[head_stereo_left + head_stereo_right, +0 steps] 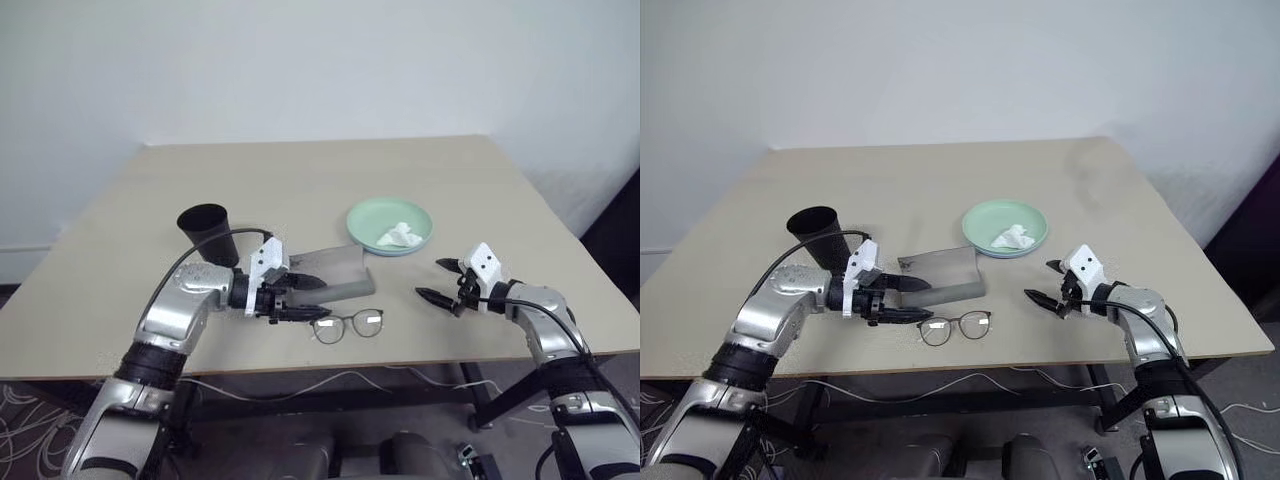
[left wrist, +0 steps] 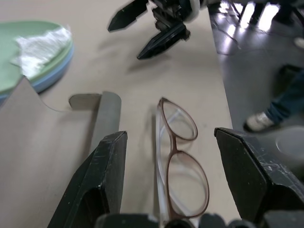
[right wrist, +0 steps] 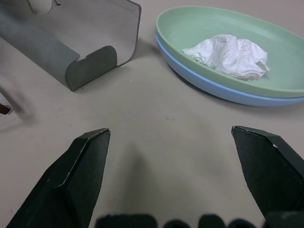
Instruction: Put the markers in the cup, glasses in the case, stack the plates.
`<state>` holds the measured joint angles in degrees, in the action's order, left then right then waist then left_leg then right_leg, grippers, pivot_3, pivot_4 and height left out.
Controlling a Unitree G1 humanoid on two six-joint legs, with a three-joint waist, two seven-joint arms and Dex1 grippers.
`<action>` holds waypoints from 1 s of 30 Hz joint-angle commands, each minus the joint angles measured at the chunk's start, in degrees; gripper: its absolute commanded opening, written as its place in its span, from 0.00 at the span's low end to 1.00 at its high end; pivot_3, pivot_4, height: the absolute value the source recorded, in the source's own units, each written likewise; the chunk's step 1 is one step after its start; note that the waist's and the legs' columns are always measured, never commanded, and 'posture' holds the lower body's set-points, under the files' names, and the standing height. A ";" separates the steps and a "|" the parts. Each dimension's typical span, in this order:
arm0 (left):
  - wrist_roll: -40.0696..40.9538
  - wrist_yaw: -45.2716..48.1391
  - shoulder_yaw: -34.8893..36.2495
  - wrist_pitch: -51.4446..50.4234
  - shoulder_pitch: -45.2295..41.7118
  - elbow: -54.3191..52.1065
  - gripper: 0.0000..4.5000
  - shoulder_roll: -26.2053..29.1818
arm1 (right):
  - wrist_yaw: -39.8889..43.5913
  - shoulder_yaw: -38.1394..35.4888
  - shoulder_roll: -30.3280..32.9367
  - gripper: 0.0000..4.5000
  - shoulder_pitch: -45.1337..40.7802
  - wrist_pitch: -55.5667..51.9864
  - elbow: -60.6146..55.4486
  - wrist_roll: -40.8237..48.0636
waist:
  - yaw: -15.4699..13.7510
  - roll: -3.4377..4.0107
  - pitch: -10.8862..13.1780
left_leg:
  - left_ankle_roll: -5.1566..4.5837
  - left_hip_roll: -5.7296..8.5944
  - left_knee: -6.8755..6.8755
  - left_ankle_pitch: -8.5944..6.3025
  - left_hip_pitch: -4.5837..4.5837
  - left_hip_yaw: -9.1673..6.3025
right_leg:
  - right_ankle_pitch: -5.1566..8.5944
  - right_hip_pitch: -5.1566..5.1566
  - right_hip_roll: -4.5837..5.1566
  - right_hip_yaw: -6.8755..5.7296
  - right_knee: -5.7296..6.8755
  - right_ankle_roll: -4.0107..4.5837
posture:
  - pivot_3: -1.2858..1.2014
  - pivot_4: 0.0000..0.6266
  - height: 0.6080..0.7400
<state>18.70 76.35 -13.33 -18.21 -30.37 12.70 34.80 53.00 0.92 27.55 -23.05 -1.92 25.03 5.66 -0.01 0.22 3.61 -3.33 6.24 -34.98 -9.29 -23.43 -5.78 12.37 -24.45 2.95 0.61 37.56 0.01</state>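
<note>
Currently the left gripper (image 1: 303, 298), fingers spread, is hovering at the glasses (image 1: 348, 324), lower centre of frame, beside the open case (image 1: 338, 270). The right gripper (image 1: 447, 281) is hanging open, empty. Thin frames are likely slipping if jaws close off-centre.

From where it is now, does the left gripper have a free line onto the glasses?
Probably yes. The left gripper is open, with the glasses lying flat on the table between its fingers; the case sits beside them, clear.

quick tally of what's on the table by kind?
Plates: 2, mint green plate stacked on light blue plate
Black cup: 1
Grey case: 1
Glasses: 1
Crumpled tissue: 1
Total: 6
</note>
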 commanded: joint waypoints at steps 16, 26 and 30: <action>-16.36 9.08 -12.26 18.13 -14.12 18.58 0.64 -7.68 | -4.07 -1.76 0.23 0.99 9.71 -3.62 -16.11 4.98 | -0.31 -0.14 0.03 | -0.14 -0.10 -0.25 -0.08 -0.11 0.13 | -0.02 0.06 -0.02 -0.03 -0.06 -0.06 | 0.52 0.00 0.97; -17.88 7.77 -11.71 19.23 -14.32 22.11 0.02 -11.00 | -5.70 -2.13 0.61 1.00 11.41 -4.58 -17.79 5.29 | -0.45 -0.19 0.01 | -0.22 -0.10 -0.39 -0.13 -0.13 0.13 | -0.02 0.14 -0.01 -0.11 -0.08 -0.09 | 0.52 0.00 0.97; -18.15 7.17 -11.73 19.20 -14.24 22.47 0.02 -11.60 | -5.84 -2.04 0.68 1.00 11.24 -4.55 -17.35 5.19 | -0.44 -0.18 0.02 | -0.27 -0.12 -0.68 -0.16 -0.11 0.09 | -0.05 0.33 0.00 -0.19 0.00 -0.13 | 0.52 0.00 0.97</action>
<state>1.95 84.67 -25.42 0.68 -43.82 34.59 23.58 47.63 0.39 27.68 -10.83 -6.81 9.72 9.59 -0.45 0.04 3.63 -3.61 6.10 -35.73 -9.45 -23.55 -5.69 12.33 -24.08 2.95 0.39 37.56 -0.12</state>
